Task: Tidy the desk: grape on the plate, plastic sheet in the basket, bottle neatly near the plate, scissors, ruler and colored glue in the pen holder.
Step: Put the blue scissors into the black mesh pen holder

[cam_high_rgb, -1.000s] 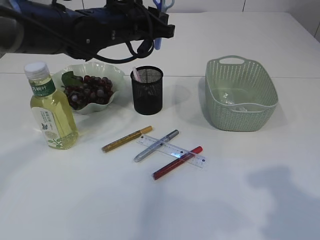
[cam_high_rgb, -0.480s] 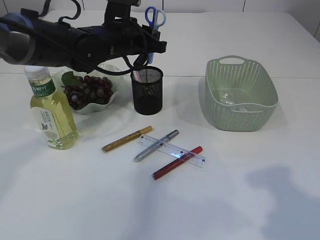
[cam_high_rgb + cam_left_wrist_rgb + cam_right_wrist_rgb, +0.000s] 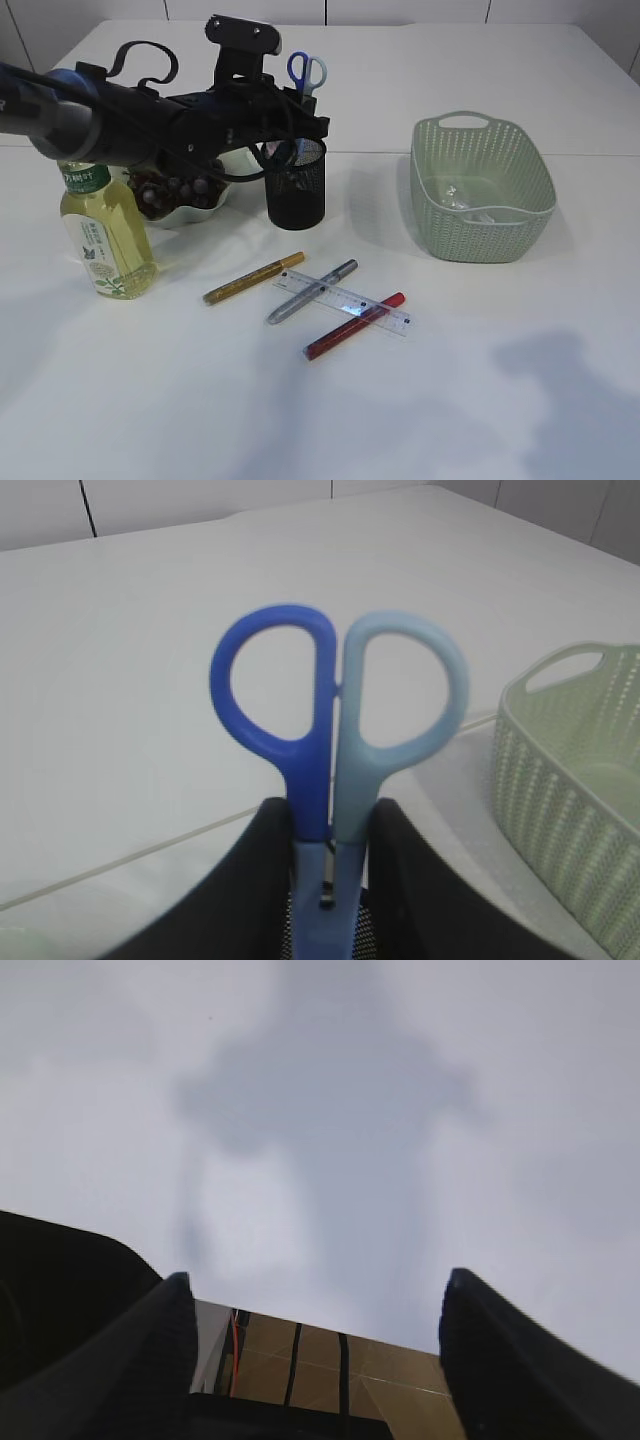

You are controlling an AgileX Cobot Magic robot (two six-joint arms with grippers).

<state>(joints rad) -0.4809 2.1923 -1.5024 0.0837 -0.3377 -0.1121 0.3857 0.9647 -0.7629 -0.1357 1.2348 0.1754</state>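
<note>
Blue-handled scissors stand blades-down in the black mesh pen holder right of the grapes, clamped between the left gripper's fingers; right fingers spread wide, empty.

A white surface fills nearly the whole exterior view, crossed by a thin seam running left to right at its far part. Soft grey shadows lie on it near the right and left. Beyond its far edge stand pale wall panels with dark vertical joints.
</note>
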